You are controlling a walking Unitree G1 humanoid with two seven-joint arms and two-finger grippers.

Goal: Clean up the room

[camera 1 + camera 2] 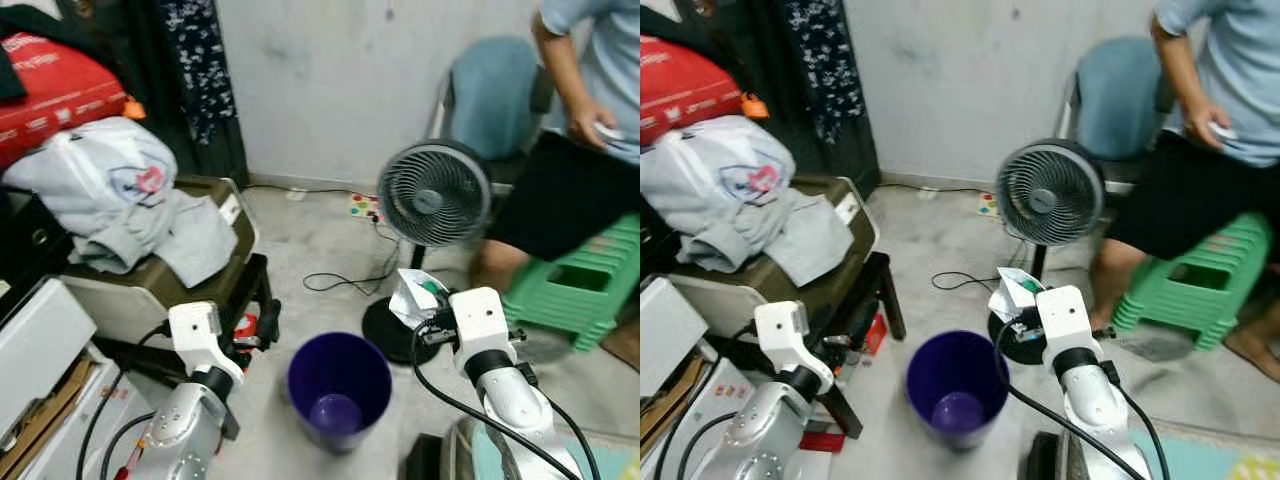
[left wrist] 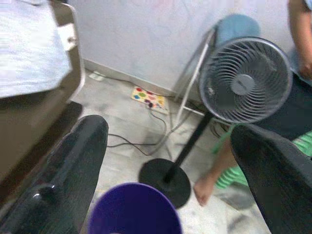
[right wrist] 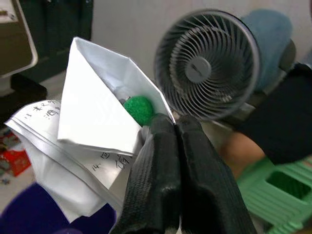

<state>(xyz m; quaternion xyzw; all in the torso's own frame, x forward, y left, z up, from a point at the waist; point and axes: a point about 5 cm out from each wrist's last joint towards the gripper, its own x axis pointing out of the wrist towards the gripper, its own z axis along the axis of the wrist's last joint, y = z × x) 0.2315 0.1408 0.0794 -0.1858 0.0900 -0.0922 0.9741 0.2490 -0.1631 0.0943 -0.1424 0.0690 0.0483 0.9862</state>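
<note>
The right gripper (image 3: pixel 168 129) is clamped on a folded white paper scrap (image 3: pixel 97 122) that cups a small green ball (image 3: pixel 139 109), its two black fingers pressed flat together over the paper's edge. In the head views this bundle hangs just beside the rim of the purple bin (image 1: pixel 338 385), at about two o'clock from the bin's mouth and not yet over it. Judging from that, one piece of rubbish is picked up and what remains of this step is the short carry toward eight o'clock and the drop.

The left gripper (image 2: pixel 165 161) hovers with its fingers wide apart and nothing between them, at about nine o'clock from the bin.

Much looks undone: clothes (image 1: pixel 120 190) are heaped on a case at ten o'clock, and a cable (image 1: pixel 345 280) trails over the floor at twelve o'clock near the standing fan (image 1: pixel 433 193). A person (image 1: pixel 590 120) sits on a green stool (image 1: pixel 585 280) at two o'clock.
</note>
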